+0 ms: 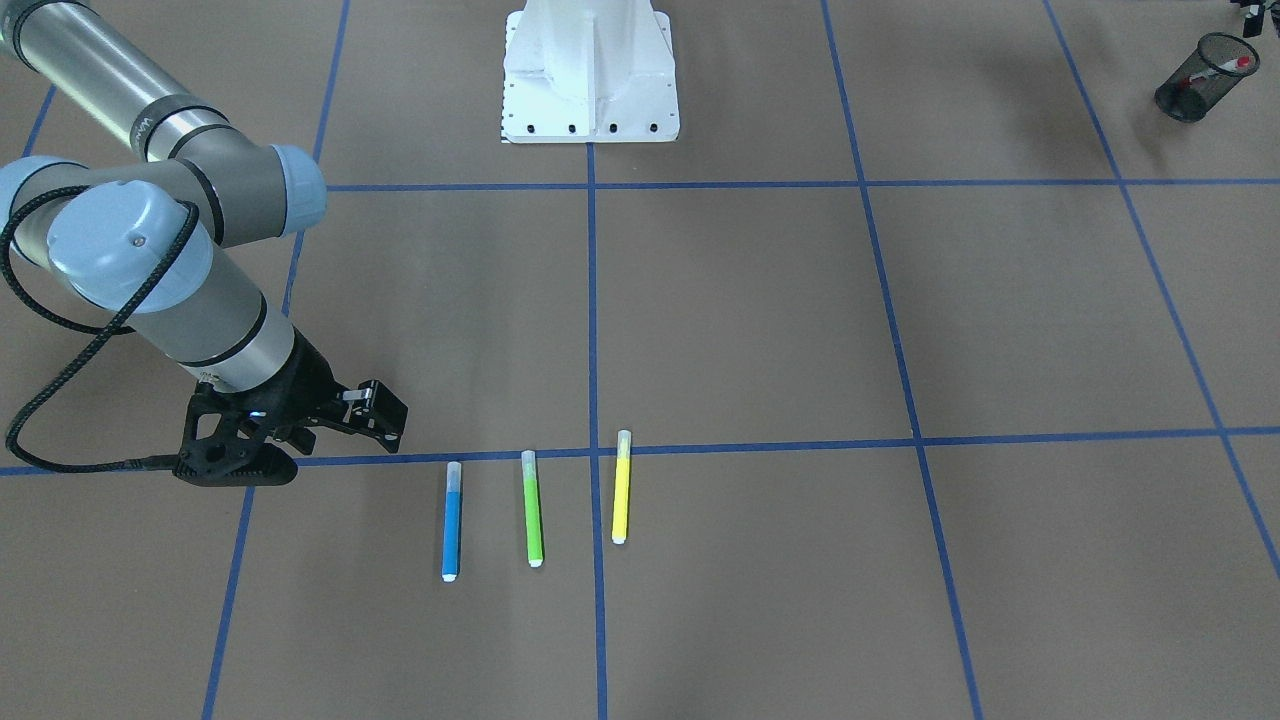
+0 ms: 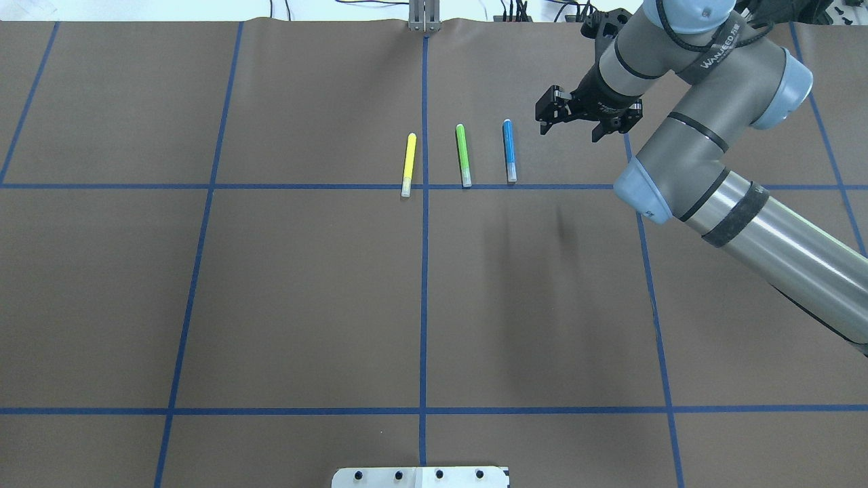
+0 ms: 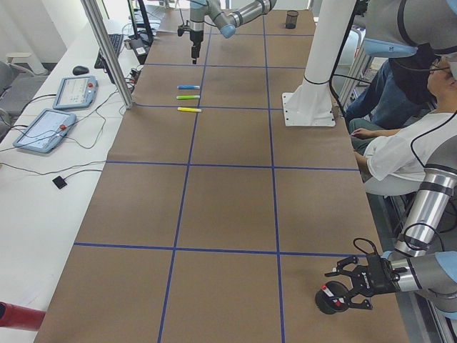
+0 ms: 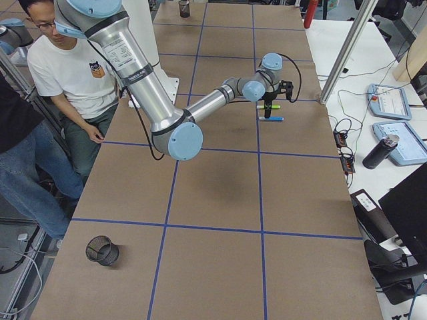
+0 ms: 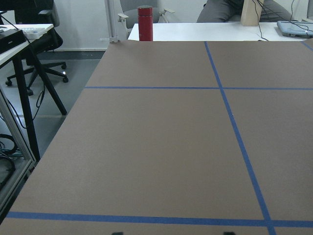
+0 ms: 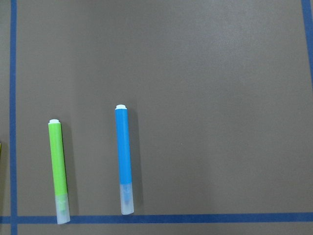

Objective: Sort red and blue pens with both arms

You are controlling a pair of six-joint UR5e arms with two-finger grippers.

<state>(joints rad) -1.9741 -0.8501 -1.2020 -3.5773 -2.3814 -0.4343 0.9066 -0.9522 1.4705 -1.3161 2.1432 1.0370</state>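
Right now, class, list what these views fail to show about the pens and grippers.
Red pen: front view, mesh cup hides most of it.
Left gripper: open or shut unclear; front view's top edge crops it.
Yellow pen: right wrist view, cut by left edge.

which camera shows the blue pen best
The right wrist-mounted view: the blue pen lies large, straight below, its clear cap and white tip distinct, beside the green pen. The overhead and front-facing views show it whole but small; both side views show a tiny streak; the left wrist view misses it.
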